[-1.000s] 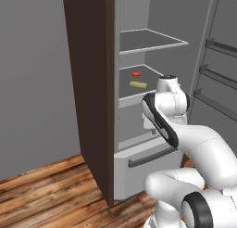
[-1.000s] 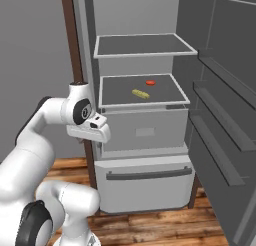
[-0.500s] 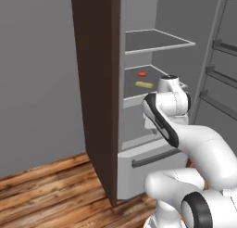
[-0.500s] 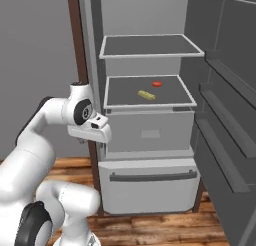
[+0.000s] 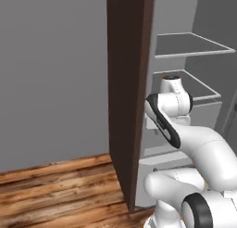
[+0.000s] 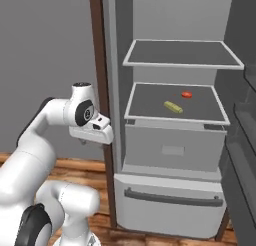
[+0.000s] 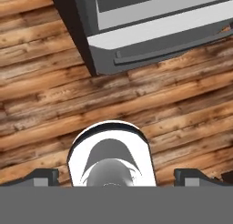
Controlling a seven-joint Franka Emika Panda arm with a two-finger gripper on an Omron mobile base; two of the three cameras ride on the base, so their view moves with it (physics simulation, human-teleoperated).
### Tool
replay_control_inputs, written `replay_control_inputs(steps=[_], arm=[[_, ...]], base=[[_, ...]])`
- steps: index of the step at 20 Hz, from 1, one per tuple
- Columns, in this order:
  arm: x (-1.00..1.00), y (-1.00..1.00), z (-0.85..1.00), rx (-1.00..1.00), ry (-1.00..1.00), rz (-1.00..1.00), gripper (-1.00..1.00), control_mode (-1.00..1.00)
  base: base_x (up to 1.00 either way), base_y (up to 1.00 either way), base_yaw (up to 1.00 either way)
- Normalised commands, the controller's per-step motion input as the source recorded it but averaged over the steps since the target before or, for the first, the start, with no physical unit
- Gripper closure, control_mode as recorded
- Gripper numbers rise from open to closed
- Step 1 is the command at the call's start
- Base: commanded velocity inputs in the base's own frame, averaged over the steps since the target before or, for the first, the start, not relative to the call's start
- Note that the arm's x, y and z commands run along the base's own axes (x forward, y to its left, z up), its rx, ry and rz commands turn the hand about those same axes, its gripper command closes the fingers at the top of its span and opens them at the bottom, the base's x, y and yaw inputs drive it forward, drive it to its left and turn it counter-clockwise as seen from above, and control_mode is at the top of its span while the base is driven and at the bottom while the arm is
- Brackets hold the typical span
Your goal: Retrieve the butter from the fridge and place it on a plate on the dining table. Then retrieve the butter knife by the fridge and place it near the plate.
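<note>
Both base views had swung since the earlier frames, so the base had driven, bringing the fridge (image 6: 175, 140) further to the right in view. The gripper (image 7: 116, 175) pointed down at the wood floor (image 7: 54, 100), fingers wide apart, holding nothing. The butter (image 6: 173, 107) lay on the middle shelf (image 6: 150, 101), above and well ahead of the gripper, beside a small red item (image 6: 186, 94). Doing this well likely meant raising the hand, levelling it toward the shelf, and closing across the stick's narrow sides.

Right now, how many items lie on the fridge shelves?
2, both on the lower shelf: the butter near the middle, and a small red item behind it to the right. The upper shelf looks bare.
</note>
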Motion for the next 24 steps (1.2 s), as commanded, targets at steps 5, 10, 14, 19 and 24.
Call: replay_control_inputs(steps=[5,10,14,19,24], arm=[[0.00,0.00,0.00,0.00,0.00,0.00,-1.00,1.00],[0.00,0.00,0.00,0.00,0.00,0.00,-1.00,1.00],[0.00,0.00,0.00,0.00,0.00,0.00,-1.00,1.00],[0.00,0.00,0.00,0.00,0.00,0.00,-1.00,1.00],[0.00,0.00,0.00,0.00,0.00,0.00,-1.00,1.00]], base=[[0.09,-0.58,0.10],[0.24,-0.82,0.00],[0.30,-0.78,0.00],[0.39,-0.40,0.00],[0.47,0.00,0.00]])
